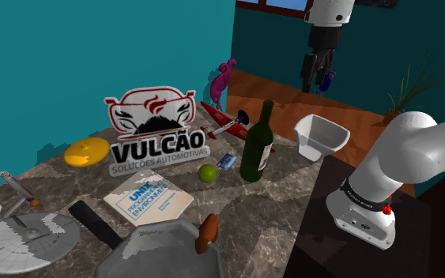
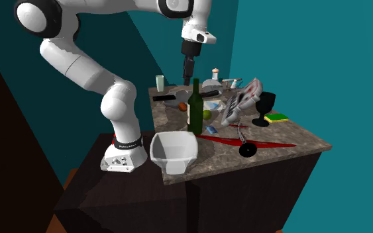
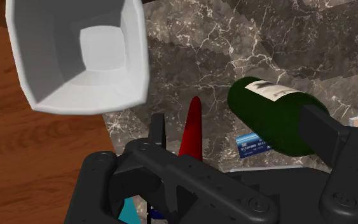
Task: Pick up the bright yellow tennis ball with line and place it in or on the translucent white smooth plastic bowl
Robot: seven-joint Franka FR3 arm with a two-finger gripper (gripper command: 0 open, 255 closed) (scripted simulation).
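Well below the gripper (image 1: 317, 81), tennis ball (image 1: 207, 173) beside the bottle (image 1: 257, 146).

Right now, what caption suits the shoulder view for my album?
The gripper poised high above a cluttered table: white bowl at its edge, yellow-green ball by the bottle.

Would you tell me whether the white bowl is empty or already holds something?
Empty: in the wrist view the white bowl is bare inside, and the ball lies on the table by the green bottle.
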